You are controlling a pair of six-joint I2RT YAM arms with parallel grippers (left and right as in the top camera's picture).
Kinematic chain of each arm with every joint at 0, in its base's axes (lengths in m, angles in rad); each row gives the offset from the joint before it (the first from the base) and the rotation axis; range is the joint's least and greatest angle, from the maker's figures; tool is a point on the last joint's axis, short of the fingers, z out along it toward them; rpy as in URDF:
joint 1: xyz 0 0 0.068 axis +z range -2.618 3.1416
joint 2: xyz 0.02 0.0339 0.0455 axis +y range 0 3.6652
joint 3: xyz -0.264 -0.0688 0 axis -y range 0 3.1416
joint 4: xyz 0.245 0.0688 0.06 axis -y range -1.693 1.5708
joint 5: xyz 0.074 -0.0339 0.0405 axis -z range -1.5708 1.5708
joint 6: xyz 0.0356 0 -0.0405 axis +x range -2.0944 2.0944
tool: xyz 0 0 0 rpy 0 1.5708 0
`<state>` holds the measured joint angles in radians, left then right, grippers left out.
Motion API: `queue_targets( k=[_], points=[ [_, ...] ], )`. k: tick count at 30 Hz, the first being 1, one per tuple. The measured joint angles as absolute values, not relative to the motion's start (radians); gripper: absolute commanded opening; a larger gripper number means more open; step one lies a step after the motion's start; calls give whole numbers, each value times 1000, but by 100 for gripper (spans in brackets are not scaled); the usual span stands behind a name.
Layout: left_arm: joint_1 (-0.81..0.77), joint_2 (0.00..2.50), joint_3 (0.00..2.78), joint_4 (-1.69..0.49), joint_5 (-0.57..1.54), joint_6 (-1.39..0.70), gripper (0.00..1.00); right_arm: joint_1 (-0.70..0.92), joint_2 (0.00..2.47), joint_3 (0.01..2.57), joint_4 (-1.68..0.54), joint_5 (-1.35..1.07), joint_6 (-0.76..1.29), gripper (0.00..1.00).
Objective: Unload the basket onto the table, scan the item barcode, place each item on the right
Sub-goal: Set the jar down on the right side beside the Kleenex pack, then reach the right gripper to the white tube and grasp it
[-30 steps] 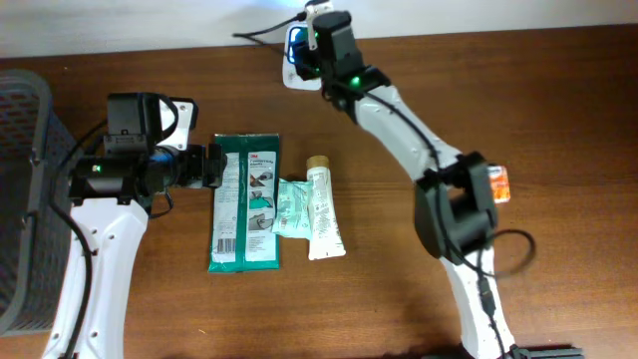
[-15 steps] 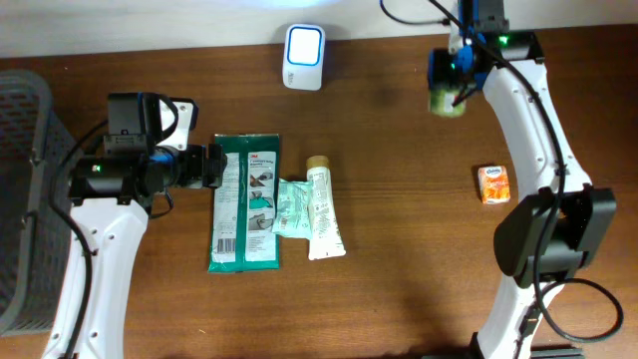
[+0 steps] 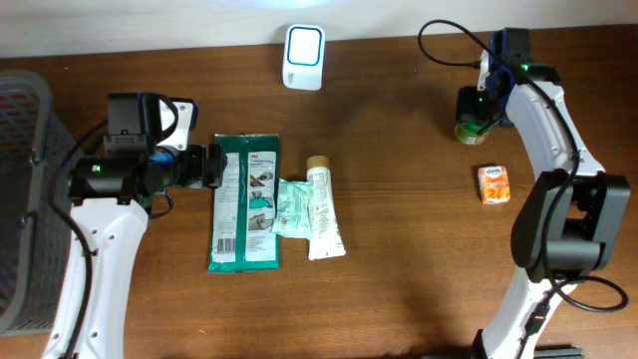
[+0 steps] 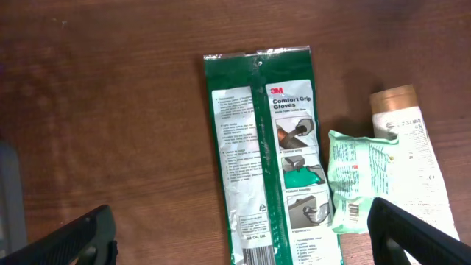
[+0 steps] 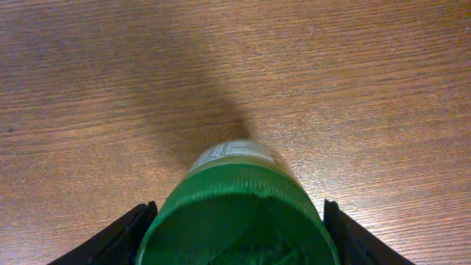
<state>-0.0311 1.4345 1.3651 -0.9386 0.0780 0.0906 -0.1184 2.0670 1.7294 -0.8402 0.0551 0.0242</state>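
Over to the right of the scanner (image 3: pixel 303 44), well apart from it and a touch nearer the front, there's the green-capped bottle (image 5: pixel 237 213): upright, ribbed lid on top, a pale label just showing below it, the right gripper (image 3: pixel 473 112) clamped on either side of the lid. Can't tell if its base meets the wood. The scanner lies flat, white and rounded, its face glowing blue.

The light is soft and even, with white glare at 12 o'clock overhead, and the blurry bottle (image 5: pixel 239 213) throws a shadow toward 11 o'clock on the table (image 5: pixel 88 88).
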Motion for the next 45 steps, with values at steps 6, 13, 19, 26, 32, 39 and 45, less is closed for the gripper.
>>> queue_targets(
  k=[6, 13, 19, 26, 32, 39, 45],
  points=[
    [-31, 1435, 1365, -939, 78, 91, 99, -118, 2067, 1702, -852, 55, 18, 67],
    [-31, 1435, 1365, -939, 78, 91, 99, -118, 2067, 1698, -911, 55, 18, 98],
    [-31, 1435, 1365, -937, 78, 91, 99, -116, 2003, 1842, -1076, -83, 19, 98],
    [-31, 1435, 1365, -938, 78, 91, 99, -56, 1813, 1930, -1265, -483, 49, 92],
    [-31, 1435, 1365, -939, 78, 91, 99, 167, 1839, 1702, -1237, -522, 55, 76],
    [-31, 1435, 1365, -938, 78, 91, 99, 387, 1848, 1310, -861, -509, 300, 69],
    [-31, 1435, 1365, -939, 78, 91, 99, 518, 1867, 1135, -547, -487, 611, 57]
  ],
)
